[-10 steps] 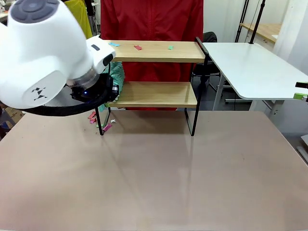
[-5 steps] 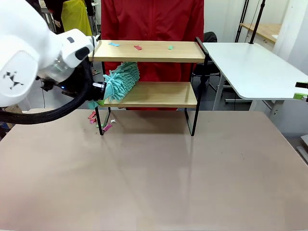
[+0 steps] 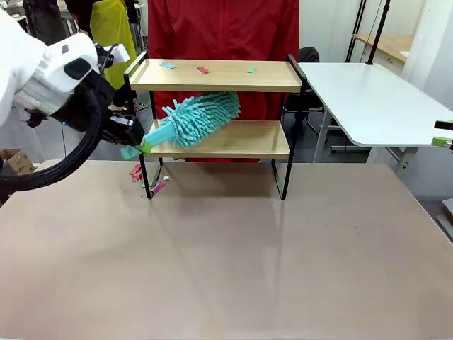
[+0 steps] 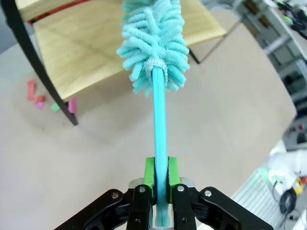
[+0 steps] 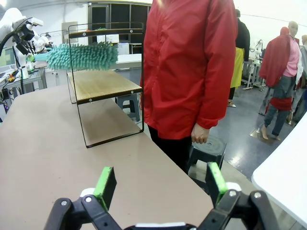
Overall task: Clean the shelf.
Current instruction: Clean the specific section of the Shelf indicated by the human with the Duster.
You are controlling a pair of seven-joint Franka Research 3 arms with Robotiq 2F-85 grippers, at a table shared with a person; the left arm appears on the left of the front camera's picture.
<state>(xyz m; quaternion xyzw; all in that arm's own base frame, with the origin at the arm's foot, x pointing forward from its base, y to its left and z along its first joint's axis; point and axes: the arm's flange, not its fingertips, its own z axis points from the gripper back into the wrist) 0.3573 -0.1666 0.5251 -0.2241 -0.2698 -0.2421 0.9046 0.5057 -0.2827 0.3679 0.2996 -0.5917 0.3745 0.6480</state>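
Note:
The shelf (image 3: 241, 142) stands at the far middle of the table, with two wooden boards in a black frame. My left gripper (image 3: 129, 146) is at its left end, shut on the handle of a teal fluffy duster (image 3: 200, 116). The duster's head lies slanted over the lower board's left half. The left wrist view shows the green pads (image 4: 149, 173) clamping the handle, the duster (image 4: 156, 43) and the shelf (image 4: 81, 52) beyond. Small paper scraps (image 3: 203, 69) lie on the top board. My right gripper (image 5: 160, 184) is open and holds nothing, far from the shelf (image 5: 103, 85).
Pink and green scraps (image 3: 145, 178) lie on the table by the shelf's front left leg. A person in a red coat (image 3: 223, 28) stands right behind the shelf. A white table (image 3: 368, 99) stands at the back right. The brown tabletop (image 3: 233, 262) stretches in front.
My left gripper has turned but barely shifted. The duster has swung right, from the shelf's left end to over the lower board.

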